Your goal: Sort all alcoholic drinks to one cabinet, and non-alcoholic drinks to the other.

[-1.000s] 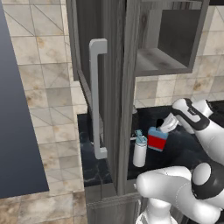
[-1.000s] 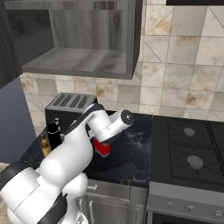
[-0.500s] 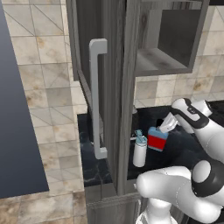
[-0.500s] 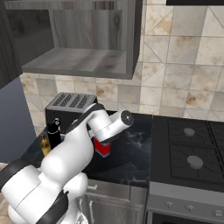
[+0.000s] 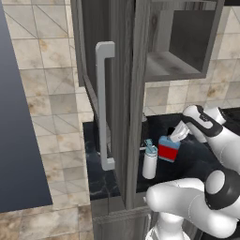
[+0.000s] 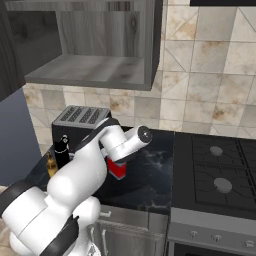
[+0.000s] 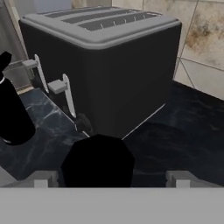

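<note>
Here the gripper (image 7: pixel 107 180) hung spread wide and empty directly over the red bottle (image 5: pixel 168 149), whose black cap (image 7: pixel 97 160) sat midway between the two fingertips (image 7: pixel 43 179). The bottle stood upright on the dark counter (image 6: pixel 150 172), its long axis running up toward the hand, just in front of the toaster (image 7: pixel 103 61). The white bottle (image 5: pixel 149 161) stood just to its left, near the cabinet door (image 5: pixel 126 93); the black bottle (image 6: pixel 61 150) was farther off. A straight descent looked enough.
</note>
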Controlling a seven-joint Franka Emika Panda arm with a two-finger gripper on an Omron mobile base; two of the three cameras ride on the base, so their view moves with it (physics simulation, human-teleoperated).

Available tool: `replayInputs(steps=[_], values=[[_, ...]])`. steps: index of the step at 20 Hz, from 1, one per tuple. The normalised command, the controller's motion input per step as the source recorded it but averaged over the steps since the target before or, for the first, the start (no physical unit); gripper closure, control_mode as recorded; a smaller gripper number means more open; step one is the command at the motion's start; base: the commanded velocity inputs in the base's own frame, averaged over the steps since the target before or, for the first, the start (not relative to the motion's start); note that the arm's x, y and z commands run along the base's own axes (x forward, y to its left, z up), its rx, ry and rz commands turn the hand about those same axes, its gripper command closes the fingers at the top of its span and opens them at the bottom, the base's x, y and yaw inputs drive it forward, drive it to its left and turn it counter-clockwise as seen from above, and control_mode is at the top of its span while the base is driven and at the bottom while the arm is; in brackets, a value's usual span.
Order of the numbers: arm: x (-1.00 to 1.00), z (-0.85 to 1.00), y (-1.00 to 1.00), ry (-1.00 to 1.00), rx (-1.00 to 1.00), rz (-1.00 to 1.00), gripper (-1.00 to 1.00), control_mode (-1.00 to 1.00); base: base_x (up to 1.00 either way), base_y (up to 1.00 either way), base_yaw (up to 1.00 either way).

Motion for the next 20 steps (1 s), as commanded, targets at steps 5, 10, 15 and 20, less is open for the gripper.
replayInputs(steps=[5,10,15,20], values=[[0.04,0.00,0.00,0.01,-0.01,0.00,1.00,-1.00,0.00,0.00,0.00],[0.01,0.00,0.00,0.00,0.00,0.00,1.00,-1.00,0.00,0.00,0.00],[-0.03,0.07,0.00,0.00,-0.01,-0.04,1.00,-1.00,0.00,0.00,0.00],[-0.13,0.54,-0.02,0.01,-0.07,-0.14,1.00,-1.00,0.00,0.00,0.00]])
